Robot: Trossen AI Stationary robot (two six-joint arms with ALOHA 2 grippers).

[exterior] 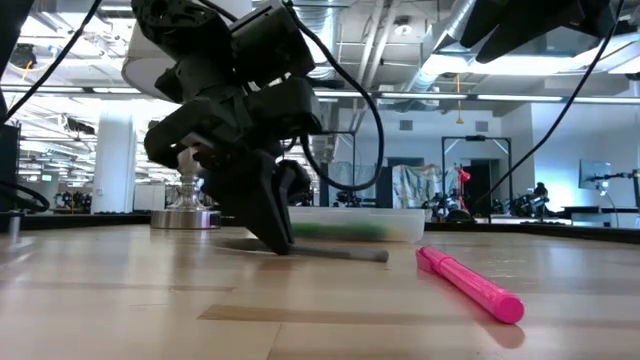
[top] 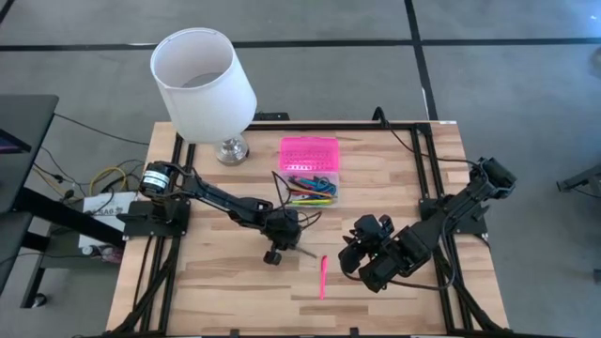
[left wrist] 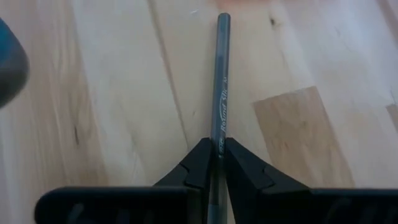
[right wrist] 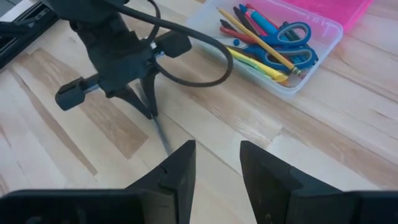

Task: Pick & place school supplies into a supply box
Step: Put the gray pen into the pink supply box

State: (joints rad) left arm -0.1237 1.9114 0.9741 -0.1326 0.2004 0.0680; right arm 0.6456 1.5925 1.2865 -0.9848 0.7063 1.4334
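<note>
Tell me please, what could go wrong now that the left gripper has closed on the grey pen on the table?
1. The left gripper pinches the grey pen near its middle, but it may still tilt or slip during lifting.
2. The supply box already holds scissors and pens, so the grey pen may land across them.
3. The pink marker lies nearby and could get knocked.

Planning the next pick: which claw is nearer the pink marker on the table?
Right. The right claw hangs open just beside the pink marker, toward the table's right side. The left claw, shut on a grey pen, sits a bit farther, toward the box.
</note>
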